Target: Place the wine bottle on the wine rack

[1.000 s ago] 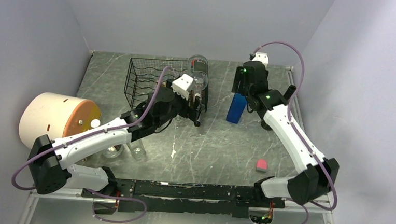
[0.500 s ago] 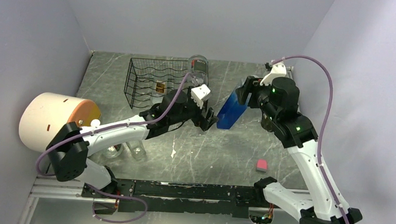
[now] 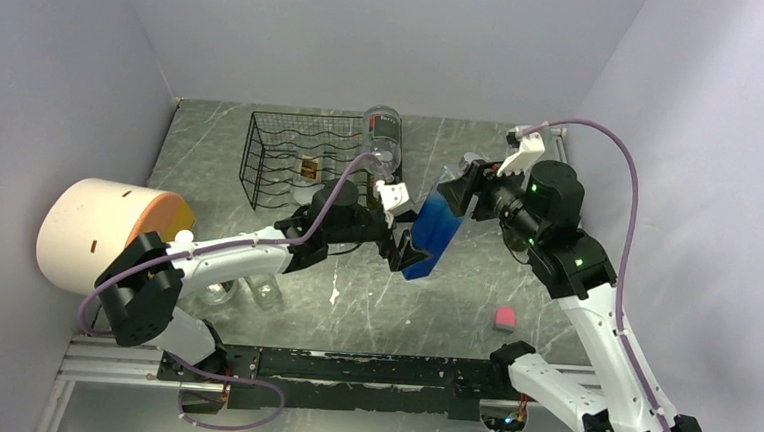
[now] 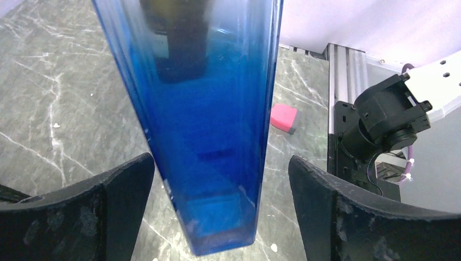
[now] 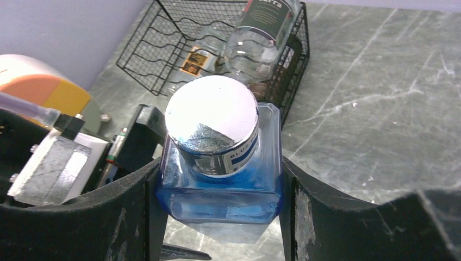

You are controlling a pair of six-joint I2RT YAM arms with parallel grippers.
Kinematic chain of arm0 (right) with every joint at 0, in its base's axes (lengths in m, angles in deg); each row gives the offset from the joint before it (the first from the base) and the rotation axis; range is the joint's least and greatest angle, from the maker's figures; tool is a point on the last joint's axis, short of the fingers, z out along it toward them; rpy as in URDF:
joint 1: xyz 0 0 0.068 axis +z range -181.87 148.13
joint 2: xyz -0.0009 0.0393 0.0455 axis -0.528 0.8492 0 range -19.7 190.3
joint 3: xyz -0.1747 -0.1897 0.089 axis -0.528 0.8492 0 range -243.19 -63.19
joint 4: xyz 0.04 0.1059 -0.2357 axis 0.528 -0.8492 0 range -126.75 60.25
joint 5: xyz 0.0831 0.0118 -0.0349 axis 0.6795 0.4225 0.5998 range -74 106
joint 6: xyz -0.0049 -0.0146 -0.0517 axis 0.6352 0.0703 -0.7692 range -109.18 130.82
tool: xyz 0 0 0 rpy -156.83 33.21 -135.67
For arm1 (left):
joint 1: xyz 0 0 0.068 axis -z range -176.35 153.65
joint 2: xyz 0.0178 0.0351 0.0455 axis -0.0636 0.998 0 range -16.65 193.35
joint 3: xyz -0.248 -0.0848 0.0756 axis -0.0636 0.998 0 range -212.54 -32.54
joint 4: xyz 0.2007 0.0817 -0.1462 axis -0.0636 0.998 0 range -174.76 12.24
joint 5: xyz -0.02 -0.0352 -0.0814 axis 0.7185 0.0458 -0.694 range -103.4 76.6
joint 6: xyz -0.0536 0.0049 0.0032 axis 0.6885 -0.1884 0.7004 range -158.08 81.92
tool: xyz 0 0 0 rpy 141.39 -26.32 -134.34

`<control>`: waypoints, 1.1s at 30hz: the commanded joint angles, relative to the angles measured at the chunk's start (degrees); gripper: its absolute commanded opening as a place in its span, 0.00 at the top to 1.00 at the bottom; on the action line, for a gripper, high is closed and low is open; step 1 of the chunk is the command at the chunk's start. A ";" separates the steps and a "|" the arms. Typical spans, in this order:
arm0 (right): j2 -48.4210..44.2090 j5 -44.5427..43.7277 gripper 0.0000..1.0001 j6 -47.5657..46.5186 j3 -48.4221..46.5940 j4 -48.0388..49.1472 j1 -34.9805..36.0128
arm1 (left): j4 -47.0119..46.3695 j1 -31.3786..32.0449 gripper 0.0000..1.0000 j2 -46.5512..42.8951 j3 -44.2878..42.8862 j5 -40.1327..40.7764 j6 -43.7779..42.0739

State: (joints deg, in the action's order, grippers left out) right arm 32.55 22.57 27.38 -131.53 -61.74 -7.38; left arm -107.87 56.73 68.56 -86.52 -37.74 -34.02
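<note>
**Item 1, wine bottle [image 3: 431, 227]:** blue glass, square-sided, silver cap. We find it tilted at mid-table, to the right of the wine rack [image 3: 291, 160], apart from it and not on it.

**Item 2, right gripper [image 5: 220, 187]:** clamped on the bottle's shoulders, just below the cap.

**Item 3, left gripper [image 4: 223, 198]:** spread wide, one finger on each side of the bottle's base, with a gap showing on both sides.

**Item 4, rack:** black wire, with a clear bottle [image 3: 384, 136] lying at its right end.

**Sundries:** we also list a pink block [image 3: 504, 319] near the right arm and a white-and-orange drum [image 3: 107, 229] at the table's left edge.
</note>
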 commanded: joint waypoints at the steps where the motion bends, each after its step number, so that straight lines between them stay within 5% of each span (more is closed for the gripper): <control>1: -2.72 4.21 0.76 3.66 -0.43 12.74 0.15 | -4.24 -0.08 0.04 0.72 -0.16 -2.20 -0.53; 8: -3.84 5.39 0.75 7.48 2.38 16.38 0.12 | -7.38 -0.08 0.07 2.57 -0.90 5.43 2.46; 12: -4.57 6.76 0.75 9.36 3.62 17.69 0.12 | -8.48 -0.08 0.19 3.29 -1.11 9.85 1.66; 17: -5.49 7.42 0.71 9.74 3.84 17.13 0.12 | -10.98 -0.04 0.57 2.63 0.63 9.10 -1.93; 20: -5.54 7.90 0.58 9.45 3.38 15.05 0.14 | -11.66 -0.08 0.91 1.68 1.04 8.90 -5.71; 23: -5.97 9.02 0.27 6.61 2.95 11.52 0.12 | -11.96 -0.07 0.93 0.17 1.10 10.46 -10.12; 25: -6.47 8.44 0.17 4.30 2.72 8.83 0.12 | -12.47 -0.08 0.93 -1.45 1.59 10.68 -14.94; 33: -7.87 1.50 0.10 -1.14 -3.71 -3.05 0.12 | -16.36 -0.08 0.93 -9.28 5.74 6.70 -39.55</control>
State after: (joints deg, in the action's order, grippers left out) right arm 26.01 26.07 29.59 -131.03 -59.57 -7.42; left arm -113.46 56.97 65.78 -79.20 -27.73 -58.72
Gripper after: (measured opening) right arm 0.899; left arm 0.657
